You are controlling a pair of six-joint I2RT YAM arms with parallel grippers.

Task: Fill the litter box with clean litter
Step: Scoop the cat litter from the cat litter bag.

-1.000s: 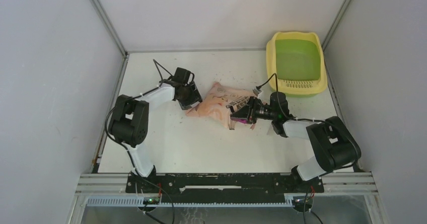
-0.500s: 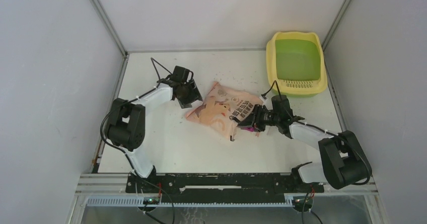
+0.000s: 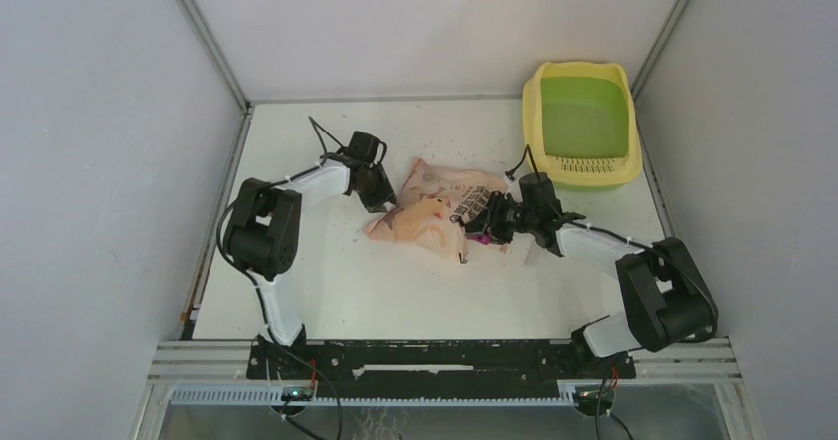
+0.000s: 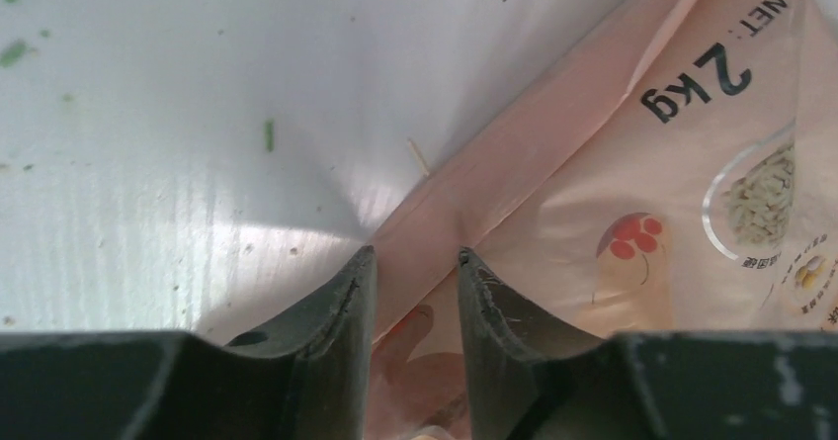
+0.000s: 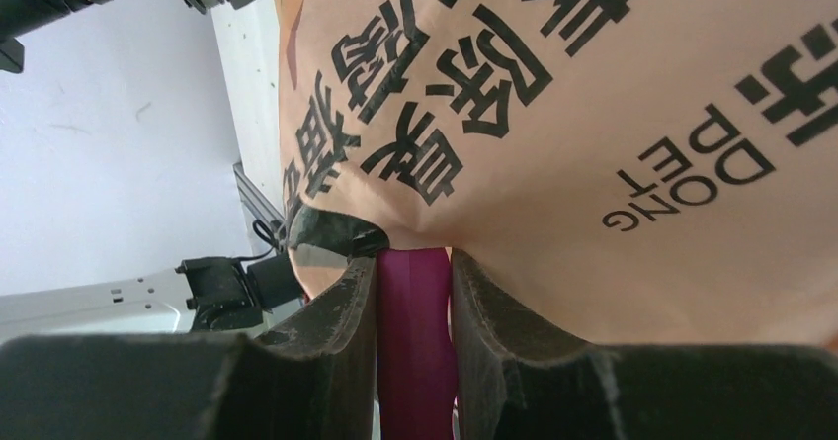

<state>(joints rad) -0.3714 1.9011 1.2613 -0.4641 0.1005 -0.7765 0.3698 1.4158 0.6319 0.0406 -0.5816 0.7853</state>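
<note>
R gripper [image 5: 413, 262] clamped on magenta scoop [image 5: 415, 351] handle, its head hidden inside peach bag [image 5: 593, 114] at tabletop [image 3: 326, 282] ctr. L gripper [image 4: 415, 262] straddles bag's left seam; pinched or not, can't tell. The litter box [image 3: 532, 124] sits at far right corner, beyond R jaws, slotted step toward them, R arm nearer. Only top cam shows box, basin apparently bare; wrist cams show the grips.

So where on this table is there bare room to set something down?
Free: the near strip of table between the bag and the arm bases, and the far-left corner behind the left hand. Crowded: mid-table around the bag, right hand gripping a scoop, and litter box.
</note>
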